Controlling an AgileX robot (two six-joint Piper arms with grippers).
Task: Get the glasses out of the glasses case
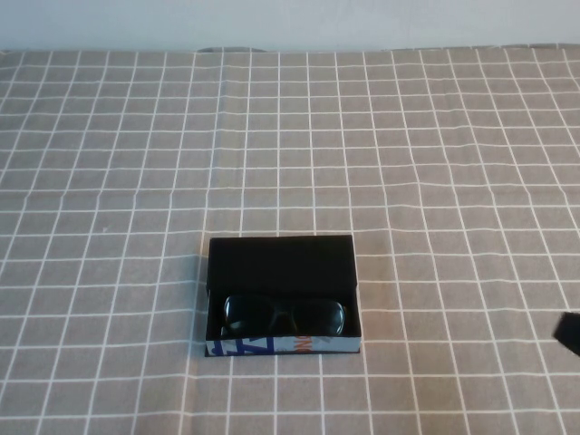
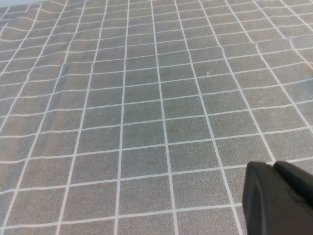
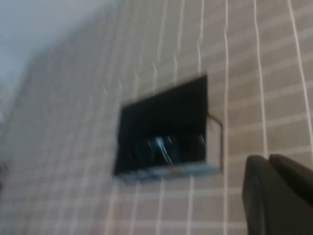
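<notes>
The black glasses case [image 1: 281, 258] lies open on the checked cloth, near the table's front middle, with its blue, white and orange printed edge toward me. The black-framed glasses [image 1: 284, 314] lie inside it, lenses up. The right wrist view shows the case [image 3: 166, 112] with the glasses [image 3: 164, 147] blurred inside. My right gripper [image 3: 268, 161] is shut and empty, well to the right of the case; only a dark tip of it [image 1: 569, 333] shows at the high view's right edge. My left gripper [image 2: 274, 169] is shut and empty over bare cloth, outside the high view.
A grey tablecloth [image 1: 435, 181] with a white grid covers the whole table. The table's far edge meets a pale wall at the top of the high view.
</notes>
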